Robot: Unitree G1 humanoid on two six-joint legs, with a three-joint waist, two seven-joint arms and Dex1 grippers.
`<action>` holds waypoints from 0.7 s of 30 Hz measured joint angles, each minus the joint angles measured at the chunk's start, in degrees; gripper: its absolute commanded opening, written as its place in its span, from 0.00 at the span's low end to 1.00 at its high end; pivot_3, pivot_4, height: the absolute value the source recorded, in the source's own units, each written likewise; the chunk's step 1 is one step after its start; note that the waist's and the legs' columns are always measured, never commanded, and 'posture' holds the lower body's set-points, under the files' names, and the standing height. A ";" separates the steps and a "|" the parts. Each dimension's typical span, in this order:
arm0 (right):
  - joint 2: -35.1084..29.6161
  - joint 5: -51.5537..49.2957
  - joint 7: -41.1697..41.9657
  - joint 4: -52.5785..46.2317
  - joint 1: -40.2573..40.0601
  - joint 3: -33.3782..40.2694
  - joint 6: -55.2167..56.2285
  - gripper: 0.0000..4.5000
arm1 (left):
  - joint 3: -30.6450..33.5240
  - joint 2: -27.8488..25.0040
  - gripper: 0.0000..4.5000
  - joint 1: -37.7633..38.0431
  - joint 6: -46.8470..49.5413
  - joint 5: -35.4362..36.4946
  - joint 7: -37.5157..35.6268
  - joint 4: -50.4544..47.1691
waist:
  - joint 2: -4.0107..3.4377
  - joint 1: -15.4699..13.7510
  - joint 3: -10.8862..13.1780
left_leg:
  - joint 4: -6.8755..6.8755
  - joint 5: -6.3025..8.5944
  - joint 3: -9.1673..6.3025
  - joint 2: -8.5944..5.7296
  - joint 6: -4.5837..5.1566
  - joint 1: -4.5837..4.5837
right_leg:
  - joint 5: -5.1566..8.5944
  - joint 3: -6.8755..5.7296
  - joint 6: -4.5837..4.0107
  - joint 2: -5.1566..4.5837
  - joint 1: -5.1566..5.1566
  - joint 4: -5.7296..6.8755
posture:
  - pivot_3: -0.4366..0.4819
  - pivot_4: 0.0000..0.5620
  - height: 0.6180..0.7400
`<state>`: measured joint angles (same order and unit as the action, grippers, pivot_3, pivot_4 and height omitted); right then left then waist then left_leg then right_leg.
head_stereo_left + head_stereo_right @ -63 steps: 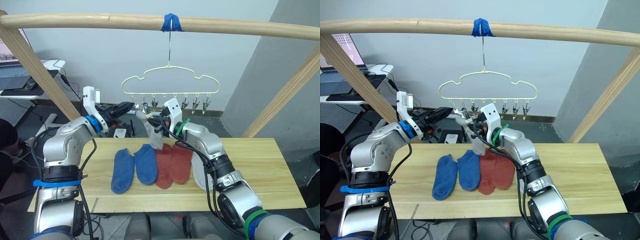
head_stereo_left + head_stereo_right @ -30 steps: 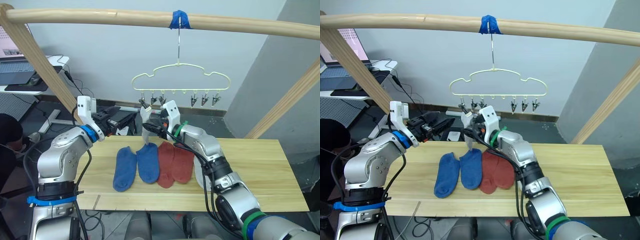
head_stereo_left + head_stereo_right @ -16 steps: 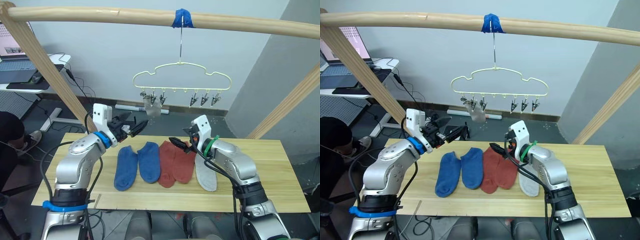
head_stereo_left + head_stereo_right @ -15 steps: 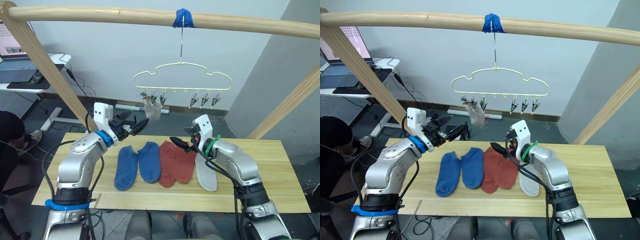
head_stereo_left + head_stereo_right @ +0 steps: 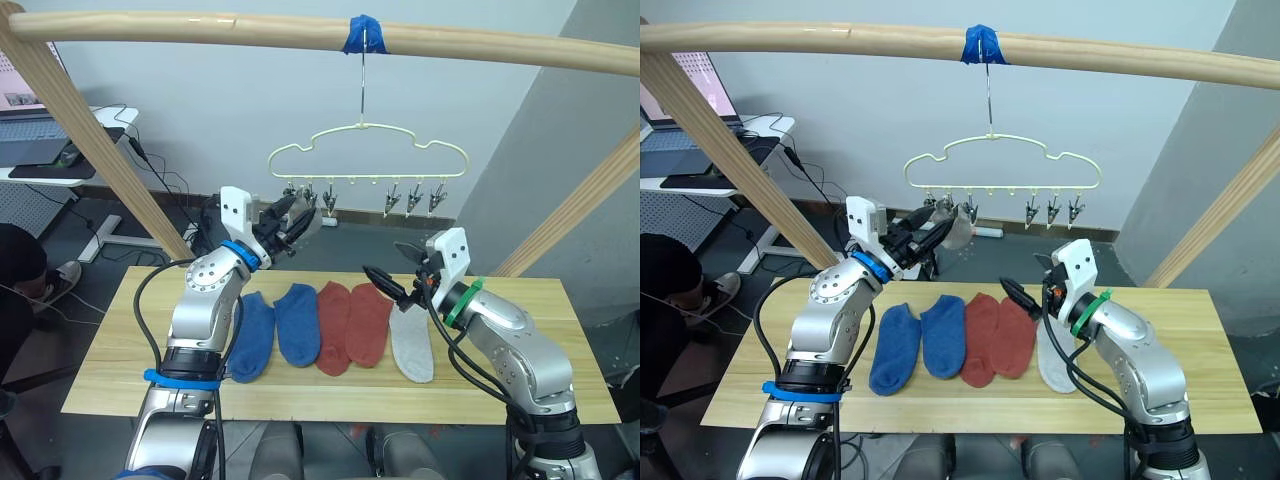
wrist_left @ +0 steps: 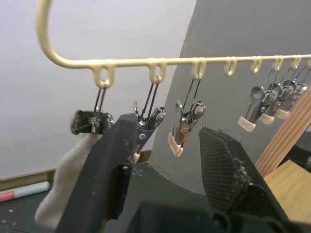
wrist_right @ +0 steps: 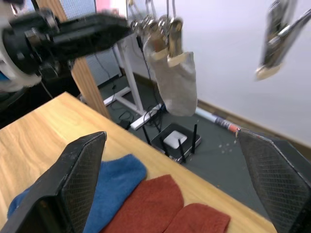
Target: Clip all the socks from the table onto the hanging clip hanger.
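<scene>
One grey sock (image 7: 178,82) now hangs clipped on the clip hanger (image 5: 366,155), just beyond the left gripper (image 6: 167,160) — fingers apart. The right gripper (image 5: 385,283) has moved away, fingers spread, above five socks (image 5: 333,325) on the table (image 5: 560,330) — next pick.
</scene>
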<state>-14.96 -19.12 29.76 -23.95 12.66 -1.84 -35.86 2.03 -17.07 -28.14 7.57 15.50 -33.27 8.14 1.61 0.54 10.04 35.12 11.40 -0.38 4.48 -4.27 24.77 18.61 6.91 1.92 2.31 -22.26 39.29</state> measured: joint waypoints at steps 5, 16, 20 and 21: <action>0.41 -0.11 -0.31 -0.01 1.48 -0.11 1.31 1.00 | -0.18 1.31 0.53 -1.35 -1.90 -0.88 0.23 2.67 | 0.00 -0.04 0.02 | 0.02 0.00 0.00 0.00 0.00 0.00 | 0.00 0.00 0.00 0.00 0.00 0.01 | 0.49 0.32 1.00; -0.06 -3.01 -0.62 -4.64 5.89 -0.61 0.79 1.00 | 0.12 3.73 0.53 -4.19 -5.14 -1.73 2.52 9.66 | 0.01 -0.05 0.02 | 0.04 0.00 -0.03 -0.01 0.00 0.00 | 0.00 -0.03 0.00 0.00 0.02 0.03 | 0.47 0.31 1.00; -0.60 -3.77 -0.62 -5.13 6.17 -0.89 0.17 1.00 | 0.12 4.03 0.53 -5.33 -7.09 -2.13 2.71 12.56 | 0.01 -0.01 0.02 | 0.07 0.00 -0.03 -0.01 0.00 0.00 | 0.00 -0.03 0.00 0.00 0.02 0.05 | 0.46 0.32 1.00; -0.72 -3.93 -0.67 -5.14 6.17 -1.12 0.10 1.00 | 0.17 4.08 0.53 -5.42 -7.30 -2.16 2.79 13.08 | 0.01 0.01 0.02 | 0.07 0.00 -0.03 -0.01 0.00 0.00 | 0.00 -0.03 0.00 0.00 0.02 0.06 | 0.46 0.32 1.00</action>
<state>-15.68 -23.05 29.10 -29.09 18.84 -2.95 -35.76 2.20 -12.98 -33.57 0.27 13.34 -30.49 21.23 1.61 0.55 10.05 35.19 11.40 -0.41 4.48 -4.27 24.78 18.61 6.88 1.93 2.31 -22.24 39.35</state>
